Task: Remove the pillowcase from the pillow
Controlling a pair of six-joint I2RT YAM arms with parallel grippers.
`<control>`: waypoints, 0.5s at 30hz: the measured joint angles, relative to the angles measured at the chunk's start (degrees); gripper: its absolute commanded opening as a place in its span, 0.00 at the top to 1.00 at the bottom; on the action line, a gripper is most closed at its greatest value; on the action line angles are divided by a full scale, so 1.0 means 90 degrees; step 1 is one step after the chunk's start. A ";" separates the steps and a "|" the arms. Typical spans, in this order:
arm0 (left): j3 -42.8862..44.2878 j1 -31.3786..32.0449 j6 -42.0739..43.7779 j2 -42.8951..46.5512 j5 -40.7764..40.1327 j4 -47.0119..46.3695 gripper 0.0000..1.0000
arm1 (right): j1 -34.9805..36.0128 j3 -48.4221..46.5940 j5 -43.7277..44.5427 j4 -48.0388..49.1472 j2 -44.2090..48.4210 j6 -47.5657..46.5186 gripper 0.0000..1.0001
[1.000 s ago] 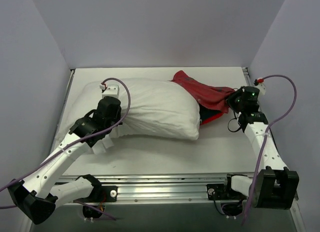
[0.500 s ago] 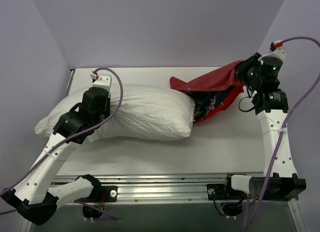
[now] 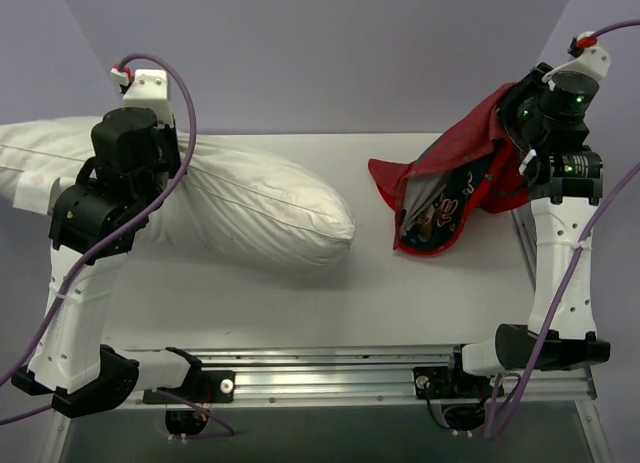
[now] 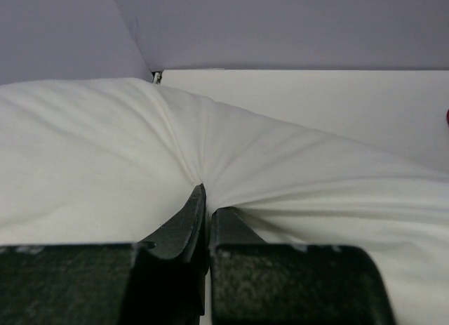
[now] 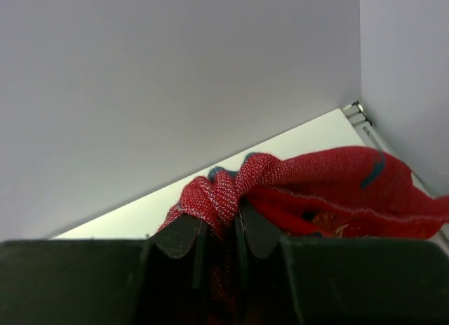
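Left jaws are pinched shut on a fold of the white pillow (image 3: 250,198), which is raised over the left side of the counter (image 3: 300,303). Well apart to the right, the red pillowcase (image 3: 455,188) hangs bunched from the right jaws, which are clamped on it. The thin pinch on the pillow could slip and drop it off the edge.

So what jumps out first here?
The red pillowcase hangs bunched from the raised right gripper at the right of the table, its navy lining showing. The white pillow, bare, is pinched by the left gripper on the left, with a clear gap between them.
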State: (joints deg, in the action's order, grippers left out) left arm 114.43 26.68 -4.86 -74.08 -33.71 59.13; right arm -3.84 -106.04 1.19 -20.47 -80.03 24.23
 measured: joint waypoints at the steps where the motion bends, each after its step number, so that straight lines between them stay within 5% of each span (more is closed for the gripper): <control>1: 0.0134 -0.0007 0.0068 -0.0010 -0.0058 -0.0007 0.98 | 0.0000 -0.0138 0.0015 -0.0097 0.0007 -0.0097 1.00; 9: 0.0185 -0.0058 0.0342 -0.0219 -0.0257 -0.0041 0.98 | 0.0000 -0.1035 -0.0391 -0.0690 0.0461 -0.0600 1.00; 15: -0.1239 -0.0168 0.0175 -0.0447 -0.0092 -0.0670 0.98 | 0.0000 -0.1054 -0.1027 -0.0770 0.1042 -0.0600 1.00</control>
State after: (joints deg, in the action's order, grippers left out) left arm 103.28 25.17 -3.29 -78.11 -34.54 53.10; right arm -3.84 -115.52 -8.05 -27.40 -70.65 18.83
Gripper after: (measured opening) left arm 0.049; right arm 0.090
